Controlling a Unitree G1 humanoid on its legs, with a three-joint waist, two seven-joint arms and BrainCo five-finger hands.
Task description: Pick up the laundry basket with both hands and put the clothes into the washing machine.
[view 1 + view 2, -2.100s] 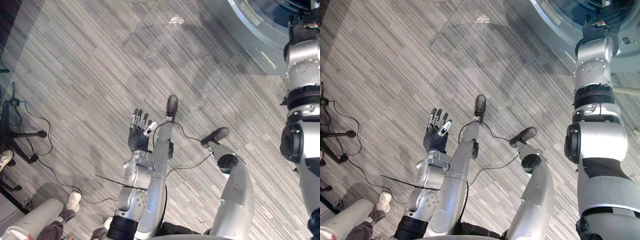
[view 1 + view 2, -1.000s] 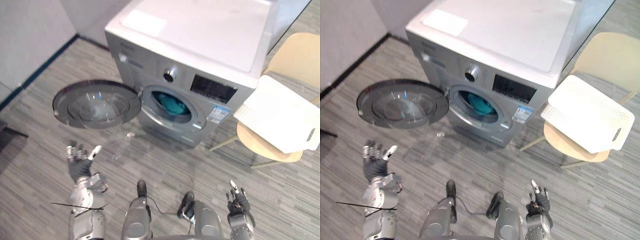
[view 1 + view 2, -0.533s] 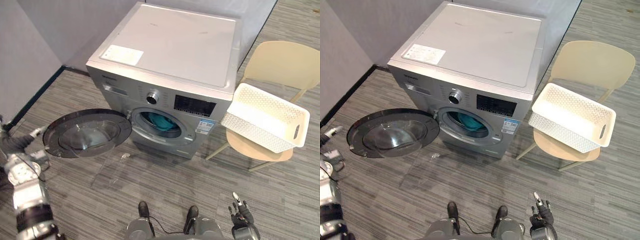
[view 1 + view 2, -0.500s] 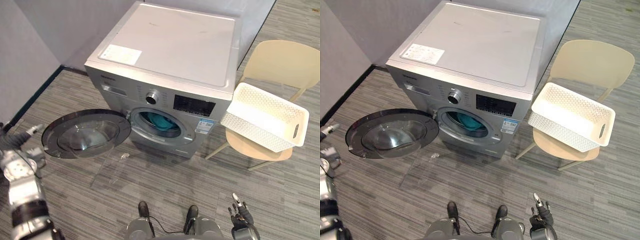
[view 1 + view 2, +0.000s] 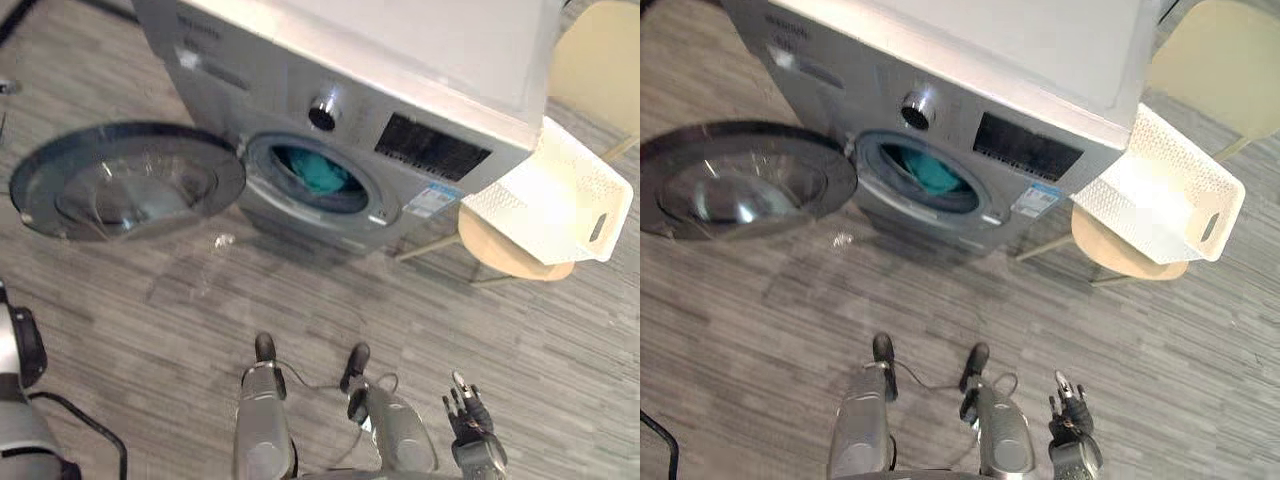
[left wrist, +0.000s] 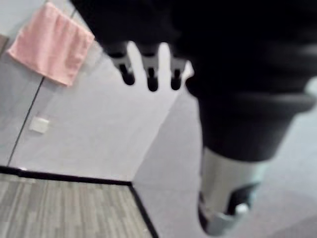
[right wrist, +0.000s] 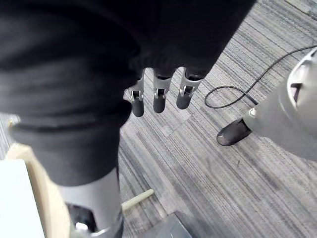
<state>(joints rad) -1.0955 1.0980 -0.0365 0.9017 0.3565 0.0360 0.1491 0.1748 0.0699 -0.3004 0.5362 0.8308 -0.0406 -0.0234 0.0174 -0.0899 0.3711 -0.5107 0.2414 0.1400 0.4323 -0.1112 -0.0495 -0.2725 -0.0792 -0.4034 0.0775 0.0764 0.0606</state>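
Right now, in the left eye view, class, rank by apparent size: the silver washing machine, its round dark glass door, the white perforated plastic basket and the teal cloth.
1. Silver washing machine, partly cut off.
2. Round dark glass door.
3. White perforated plastic basket, close behind.
4. Teal cloth inside the machine.

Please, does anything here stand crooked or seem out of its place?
Yes. The white basket sits tilted on the chair beside the washing machine, not flat on the seat. The machine's door hangs wide open, with a teal cloth in the drum. Nothing looks spilled or broken.
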